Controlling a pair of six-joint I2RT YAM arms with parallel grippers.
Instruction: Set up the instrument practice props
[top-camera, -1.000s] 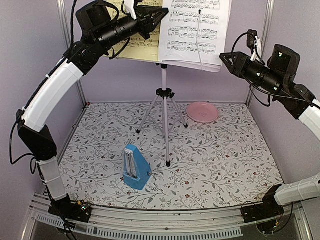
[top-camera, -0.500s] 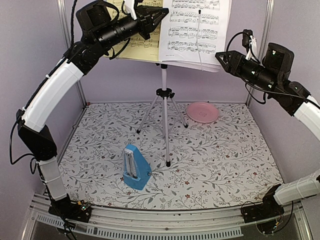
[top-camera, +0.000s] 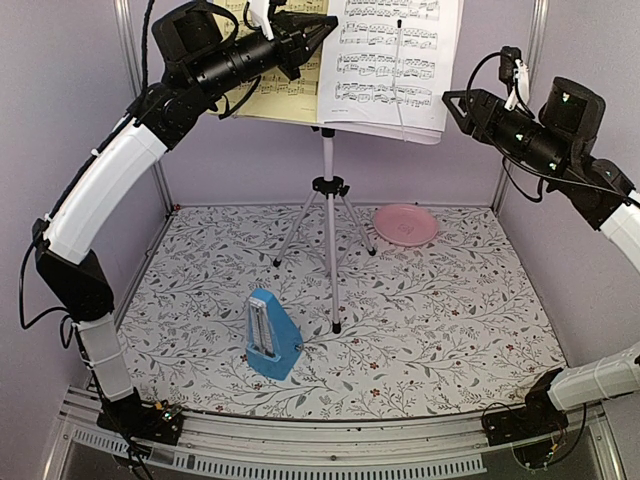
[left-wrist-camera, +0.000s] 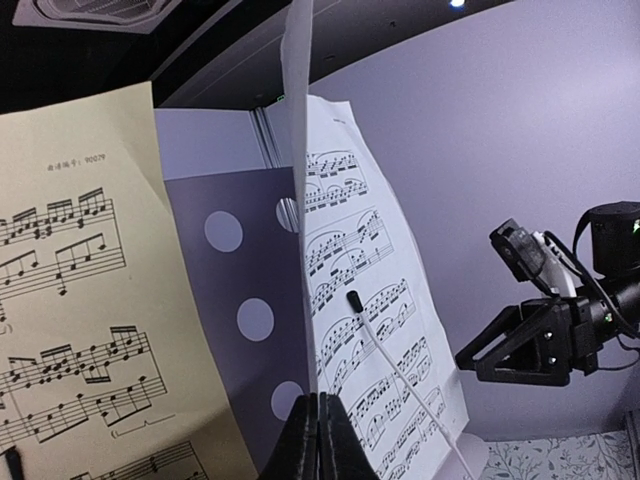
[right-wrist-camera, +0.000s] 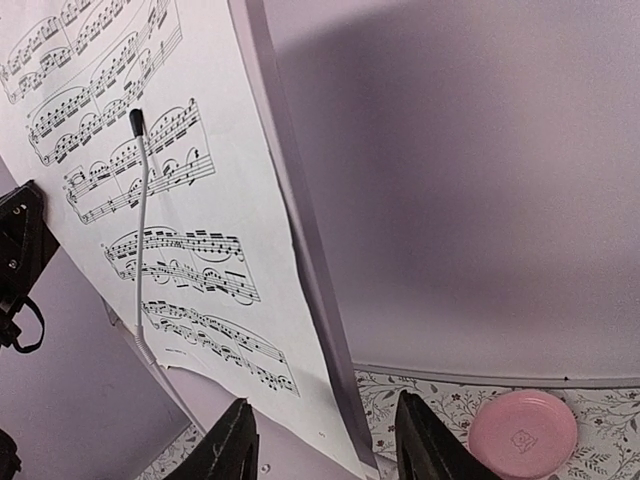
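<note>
The music stand (top-camera: 327, 170) rises on silver tripod legs at the back middle of the table. On its pale perforated desk (left-wrist-camera: 240, 290) lean the yellow sheet (top-camera: 285, 88) at left and the white sheet (top-camera: 390, 60) at right. A thin wire arm (left-wrist-camera: 395, 360) lies across the white sheet. My left gripper (left-wrist-camera: 320, 435) is shut on the white sheet's (left-wrist-camera: 370, 320) left edge. My right gripper (right-wrist-camera: 325, 450) is open, its fingers on either side of the desk's right edge (right-wrist-camera: 310, 270) without touching it. The blue metronome (top-camera: 270, 335) stands upright near the front.
A pink round plate (top-camera: 405, 224) lies at the back right of the flowered tabletop, below my right gripper (top-camera: 450, 100). Purple walls and metal frame posts (top-camera: 135, 80) close in the back and sides. My left arm (top-camera: 110, 180) arches up along the left wall.
The right gripper has opened wider. It first moved in toward the stand's right edge, then rose slightly and drew back. The left jaws pinched fully together; the left arm stayed put.
</note>
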